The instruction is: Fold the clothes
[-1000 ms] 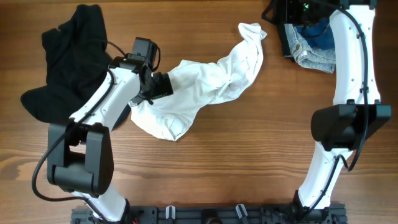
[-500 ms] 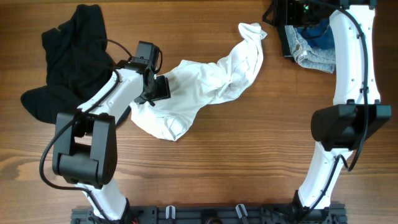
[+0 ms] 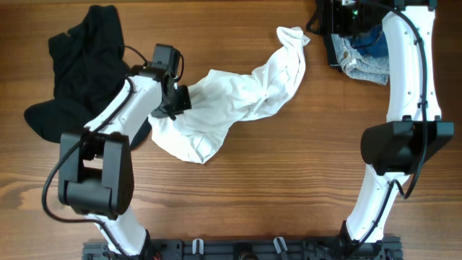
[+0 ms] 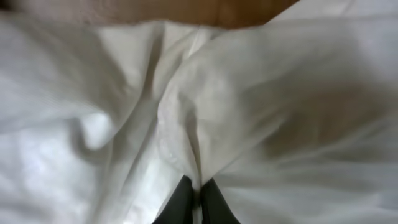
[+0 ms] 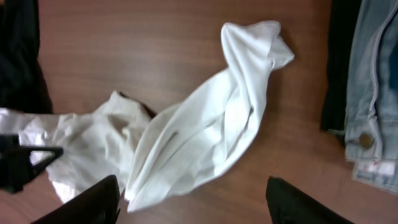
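The left gripper [image 4: 196,200] has its two dark fingertips pressed together, pinching a raised fold of the white T-shirt [image 3: 242,94]. In the left wrist view, wrinkled white cloth fills nearly everything, with only a thin strip of brown wood along the top edge. From overhead, this pinch sits at the left part of the shirt, near its upper edge. The right gripper [image 5: 191,182] has its fingers [image 5: 93,202] spread wide at the two lower corners of its own camera view. Nothing is between them, and it hangs above the wood, looking down on the shirt. The T-shirt lies bunched and crumpled on the wooden table [image 3: 289,180]. It runs as a diagonal band from a wider heap at centre left up to a narrow twisted end near the top centre. The black garment [image 3: 76,68] lies in a loose heap at the upper left, just beside the shirt's wide end, with the left arm crossing over where the two meet. At the top right corner, partly under the right arm, are light-blue denim jeans [image 3: 359,65] and a navy-blue garment [image 3: 372,37], near the shirt's narrow end but not touching it.
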### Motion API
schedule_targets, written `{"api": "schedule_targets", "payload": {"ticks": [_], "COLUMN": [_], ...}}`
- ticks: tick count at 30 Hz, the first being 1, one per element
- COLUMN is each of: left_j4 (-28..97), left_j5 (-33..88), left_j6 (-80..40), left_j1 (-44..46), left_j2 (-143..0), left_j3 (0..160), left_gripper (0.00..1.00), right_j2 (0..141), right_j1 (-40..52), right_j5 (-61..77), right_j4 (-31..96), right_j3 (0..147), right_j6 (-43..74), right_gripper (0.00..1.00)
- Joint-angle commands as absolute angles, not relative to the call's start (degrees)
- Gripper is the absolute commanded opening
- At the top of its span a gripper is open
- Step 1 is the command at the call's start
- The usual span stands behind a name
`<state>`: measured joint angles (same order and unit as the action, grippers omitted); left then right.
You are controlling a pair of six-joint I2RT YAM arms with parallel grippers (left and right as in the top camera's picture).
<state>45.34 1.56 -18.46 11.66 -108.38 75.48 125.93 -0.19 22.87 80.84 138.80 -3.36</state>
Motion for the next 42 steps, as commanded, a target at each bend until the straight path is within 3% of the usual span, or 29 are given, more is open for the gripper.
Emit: {"api": "schedule_targets", "payload": {"ticks": [1, 8, 19, 29, 42], "left_j4": [46.54, 43.48, 40.69, 37.87, 36.4], "left_j5": [0.56, 0.16, -5.96, -8.88, -8.82], "left_j6": [-16.95, -16.64, -16.69, -16.73, -16.95], "left_j1": [11.33, 11.33, 11.33, 8.88, 6.04], "left_j2": [-99.88, -90.67, -90.11, -90.11, -90.11], "left_j3": [82.24, 84.53, 84.55, 84.53, 84.55], "left_gripper": [0.04, 0.04, 0.04, 0.04, 0.04], "right_j2": [126.61, 126.61, 126.61, 126.58, 126.58], "right_j1": [1.3, 8.21, 16.97, 18.11, 19.2], "right_j5": [23.73, 24.91, 22.37, 20.1, 19.03], "right_j4": [83.85, 87.66, 82.83, 74.5, 72.64], "right_j3": [139.0, 139.0, 129.34, 115.96, 114.83], "right_j6": [-4.38, -6.07, -4.01, 0.4, 6.52], "right_gripper": [0.72, 0.68, 0.67, 0.67, 0.63]}}
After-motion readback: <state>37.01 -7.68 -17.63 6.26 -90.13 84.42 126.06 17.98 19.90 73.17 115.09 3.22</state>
